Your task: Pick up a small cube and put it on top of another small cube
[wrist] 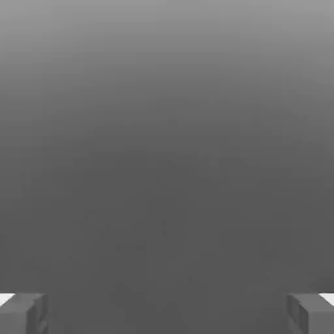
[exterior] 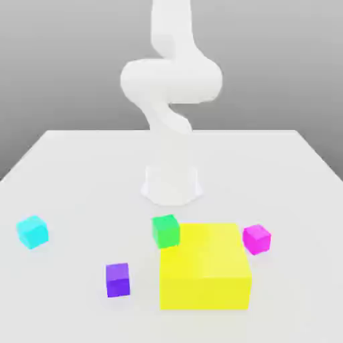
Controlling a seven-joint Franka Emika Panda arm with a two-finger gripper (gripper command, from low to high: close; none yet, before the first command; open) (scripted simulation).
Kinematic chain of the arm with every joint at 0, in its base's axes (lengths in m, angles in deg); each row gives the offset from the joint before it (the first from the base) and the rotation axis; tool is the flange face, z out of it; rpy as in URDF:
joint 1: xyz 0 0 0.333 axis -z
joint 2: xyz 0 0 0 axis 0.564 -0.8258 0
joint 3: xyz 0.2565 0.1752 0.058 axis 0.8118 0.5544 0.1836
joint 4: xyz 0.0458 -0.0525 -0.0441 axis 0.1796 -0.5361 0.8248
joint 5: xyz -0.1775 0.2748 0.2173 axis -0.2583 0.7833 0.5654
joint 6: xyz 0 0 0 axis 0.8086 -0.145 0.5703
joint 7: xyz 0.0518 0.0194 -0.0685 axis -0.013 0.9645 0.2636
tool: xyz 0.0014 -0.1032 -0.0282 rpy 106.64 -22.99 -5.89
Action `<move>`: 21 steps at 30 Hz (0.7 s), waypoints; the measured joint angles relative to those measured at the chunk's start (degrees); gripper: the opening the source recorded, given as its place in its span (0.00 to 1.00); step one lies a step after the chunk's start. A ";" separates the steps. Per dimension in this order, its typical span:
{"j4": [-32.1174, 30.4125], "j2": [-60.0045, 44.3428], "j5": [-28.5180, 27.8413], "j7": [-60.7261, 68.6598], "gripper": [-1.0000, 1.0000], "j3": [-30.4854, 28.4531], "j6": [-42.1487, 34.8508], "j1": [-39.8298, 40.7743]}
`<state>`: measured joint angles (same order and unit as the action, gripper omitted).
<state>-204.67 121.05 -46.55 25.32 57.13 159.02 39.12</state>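
cyan cube (exterior: 32, 232), green cube (exterior: 165, 230) well apart

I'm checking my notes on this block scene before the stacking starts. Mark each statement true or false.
1. The cyan cube sits on top of the green cube. False: it rests on the table, far off toward the exterior view's left.
2. The green cube is right beside the big yellow block. True.
3. The gripper holds a cube. False: it is open and empty.
4. The purple cube stands apart from the others. True.
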 joint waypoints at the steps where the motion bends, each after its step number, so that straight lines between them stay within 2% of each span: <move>1: -0.89 -1.85 -0.06 -2.73 0.50 0.13 1.06 2.22; 12: -9.99 -20.52 -2.85 -32.10 0.50 -2.17 11.92 21.23; 21: -17.39 -35.62 -2.89 -54.29 0.50 -7.49 20.77 33.47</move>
<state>-222.06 85.43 -49.44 -28.97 49.64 179.79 72.59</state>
